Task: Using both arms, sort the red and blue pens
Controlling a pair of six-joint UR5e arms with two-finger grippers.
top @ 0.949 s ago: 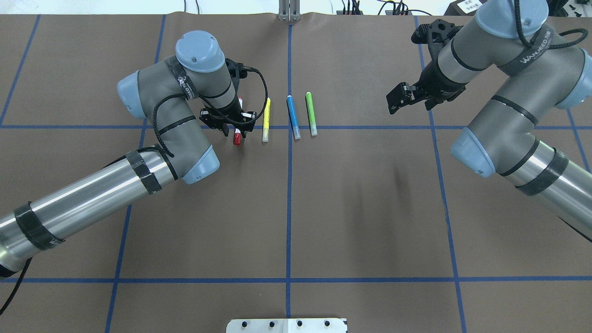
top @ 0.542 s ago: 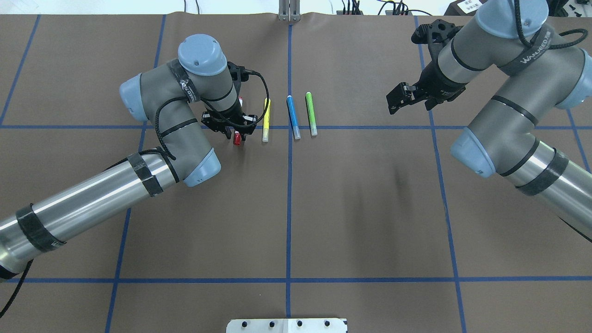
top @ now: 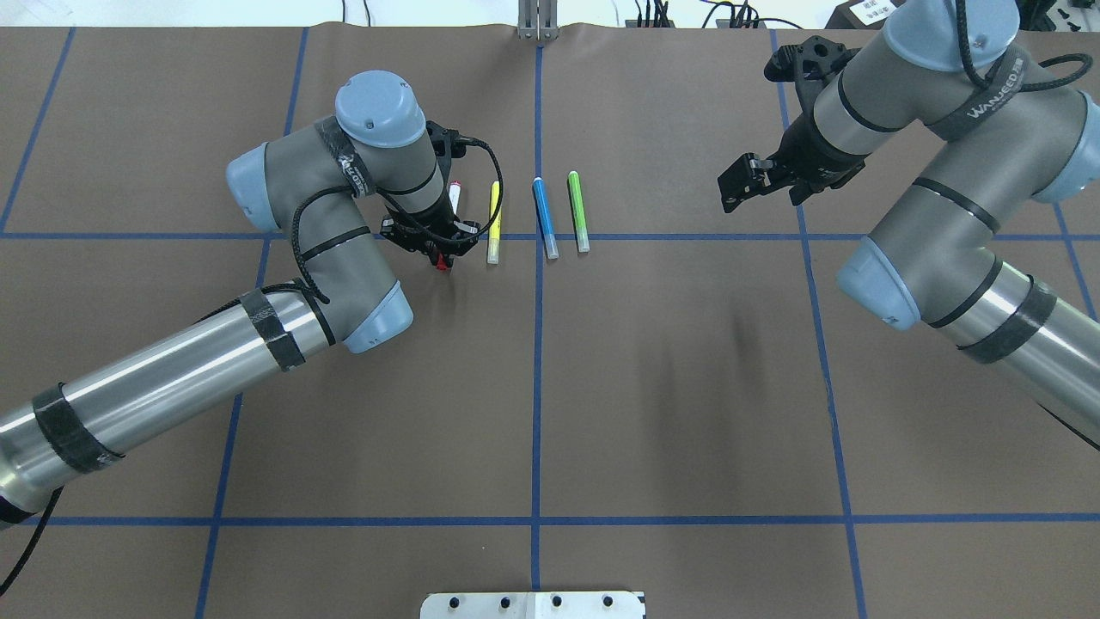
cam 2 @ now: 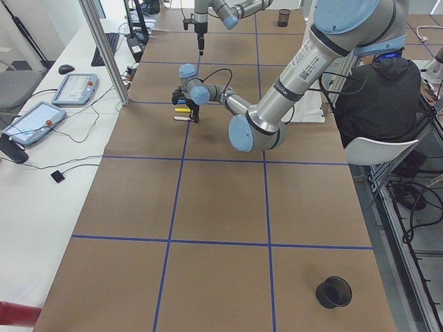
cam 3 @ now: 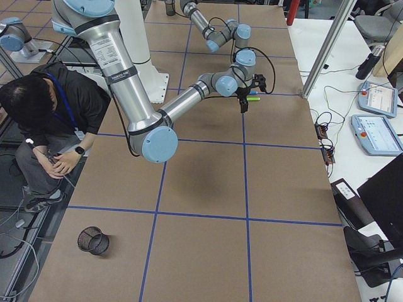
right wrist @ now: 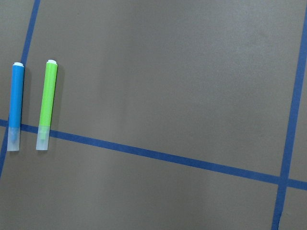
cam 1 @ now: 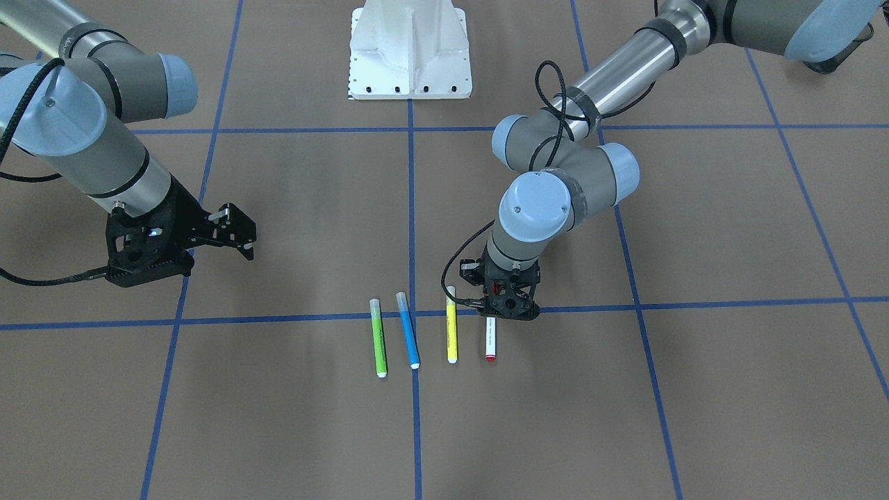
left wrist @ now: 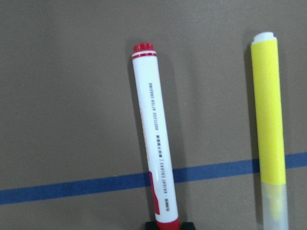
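The red pen (left wrist: 153, 143), white-barrelled with a red cap, lies on the brown table leftmost in a row of markers (top: 454, 191). My left gripper (top: 440, 254) is low over its near end, and in the left wrist view its black fingertips (left wrist: 151, 224) are closing in on both sides of the red cap. The pen still rests on the table. The blue pen (top: 544, 215) lies two places to the right, untouched (right wrist: 16, 100). My right gripper (top: 730, 191) hovers open far to the right of the row, holding nothing (cam 1: 243, 236).
A yellow marker (top: 494, 219) lies between the red and blue pens, and a green marker (top: 577, 211) lies just right of the blue one. A black cup (cam 2: 334, 292) stands at the left table end, a mesh cup (cam 3: 93, 240) at the right. A person (cam 3: 50, 119) sits behind the robot.
My left gripper has sunk down over the red pen's cap end and drawn in around it, hiding more of the cap. The right arm and the other markers have not moved.
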